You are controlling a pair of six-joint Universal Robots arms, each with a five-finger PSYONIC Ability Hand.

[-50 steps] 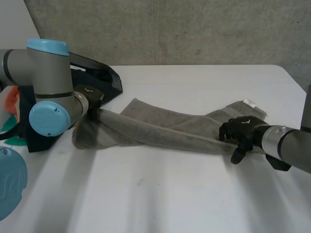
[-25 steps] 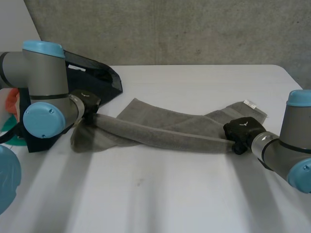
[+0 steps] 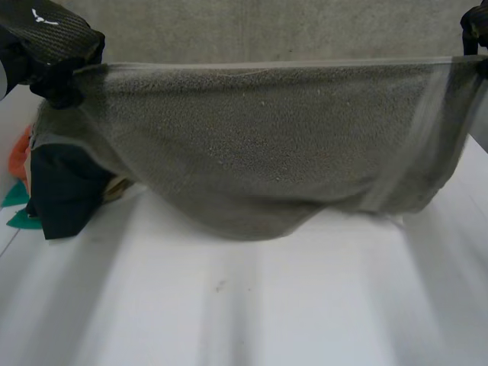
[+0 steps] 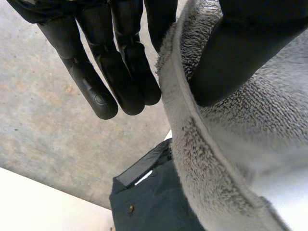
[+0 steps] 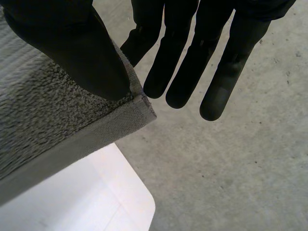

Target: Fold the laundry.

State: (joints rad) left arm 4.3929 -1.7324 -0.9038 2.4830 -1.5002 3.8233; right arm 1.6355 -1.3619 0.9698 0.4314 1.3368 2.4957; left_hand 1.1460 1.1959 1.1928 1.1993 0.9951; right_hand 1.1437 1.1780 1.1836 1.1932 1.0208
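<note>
White surface (image 3: 252, 305) lies under everything, and a concrete wall (image 3: 267, 30) stands behind it. Above the surface the grey towel (image 3: 259, 145) hangs in the air, spread wide between the two hands, with its upper edge drawn into a straight, tight line. Its lower edge sags in the middle and comes close to the surface; I cannot tell if it touches. A paler woven band (image 3: 415, 130) runs down the towel near the end at the robot's right.

The left hand (image 3: 49, 42) has the upper corner on the robot's left side. In the left wrist view its thumb (image 4: 240, 53) presses on the hemmed edge and pinches the cloth against a finger behind it. The other fingers (image 4: 120, 67) are straight and close together, just beside the edge and free of the cloth.

The right hand (image 3: 476, 23) has the opposite upper corner. In the right wrist view its thumb (image 5: 72, 53) sits on the very corner and clamps it against a finger behind. The remaining fingers (image 5: 180, 67) point straight out, a little apart, and touch nothing.

Behind the left end of the towel a dark garment (image 3: 61, 202) lies on the surface, with an orange cloth (image 3: 21, 156) just beside it. The right wrist view shows a concrete floor (image 5: 231, 159) beyond a rounded corner of the surface.
</note>
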